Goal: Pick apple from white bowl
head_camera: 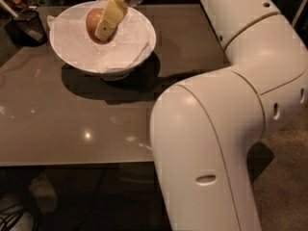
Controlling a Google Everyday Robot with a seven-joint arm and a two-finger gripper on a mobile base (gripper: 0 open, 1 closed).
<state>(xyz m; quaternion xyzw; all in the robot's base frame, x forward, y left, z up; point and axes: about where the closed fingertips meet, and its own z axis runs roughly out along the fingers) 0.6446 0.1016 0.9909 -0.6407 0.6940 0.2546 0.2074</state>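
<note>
The white bowl (130, 49), lined with crumpled white paper, stands at the far left of the grey table (96, 124). The reddish-orange apple (93, 22) is over the bowl's middle, slightly above the paper. My gripper (97, 30) reaches down from the top of the view and is shut on the apple. One cream finger (111, 14) lies across the apple's right side, and the other is hidden behind it.
A dark mesh cup (26, 27) with objects in it stands left of the bowl near the table's far left corner. My large white arm (226, 119) fills the right half of the view. The table's front edge runs below mid-frame, with floor clutter under it.
</note>
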